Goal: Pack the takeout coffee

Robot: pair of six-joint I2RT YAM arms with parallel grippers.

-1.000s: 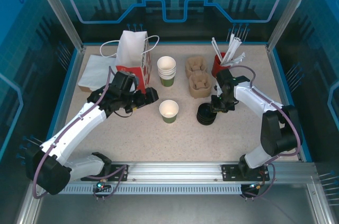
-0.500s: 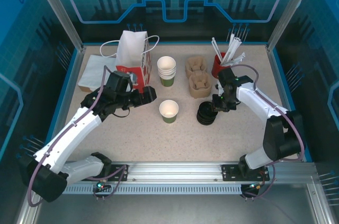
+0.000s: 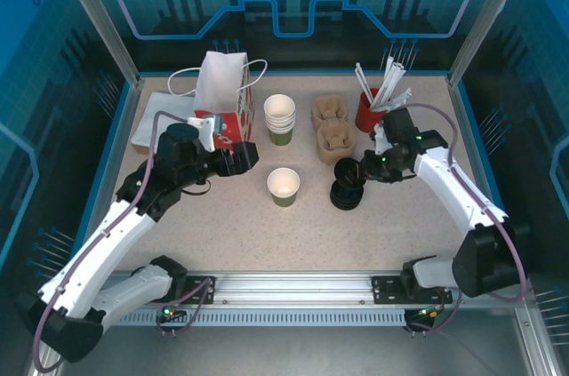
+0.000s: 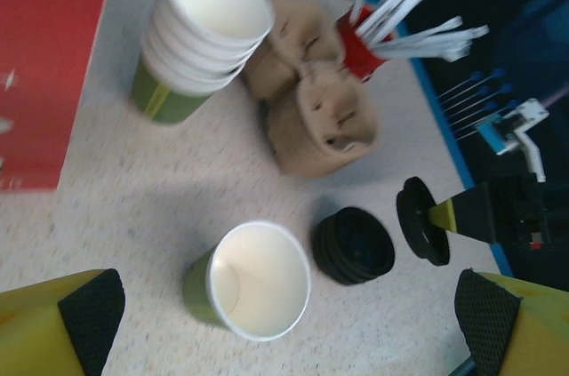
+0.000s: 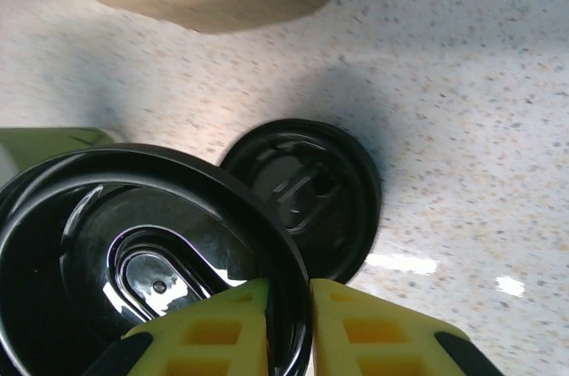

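Across the frame, the table (image 3: 231,234) layout is unchanged from a second ago. The paper bag (image 3: 222,83) stands at upper left and nothing has gone into it.

Left arm: it has risen straight up over the last second. The left gripper (image 3: 243,156) now hangs just right of the bag's red panel, jaws spread fully apart, holding nothing.

Right arm: a second ago it was down over the lid stack. It has since lifted and swung its wrist away from frame centre. The right gripper (image 3: 364,170) is pinched nearly closed on the rim of a single black lid (image 3: 352,172), which is held on edge and clear of the stack.

Unmoved: cardboard carriers (image 3: 333,132), stack of lidless cups (image 3: 279,118), red holder (image 3: 366,112) with its straws.

The takeout coffee cup (image 3: 284,187) stands upright at frame centre where it stood before, mouth open, no lid on yet. It is well apart from both grippers.

The lid stack (image 3: 345,196) sits just right of the cup, one lid shorter. The wrist view shows the stack on the table beyond the raised lid.

Judgement: one lid is separated cleanly, so capping can start. The lid likely needs levelling before it goes over the cup mouth. Bagging is not yet begun.
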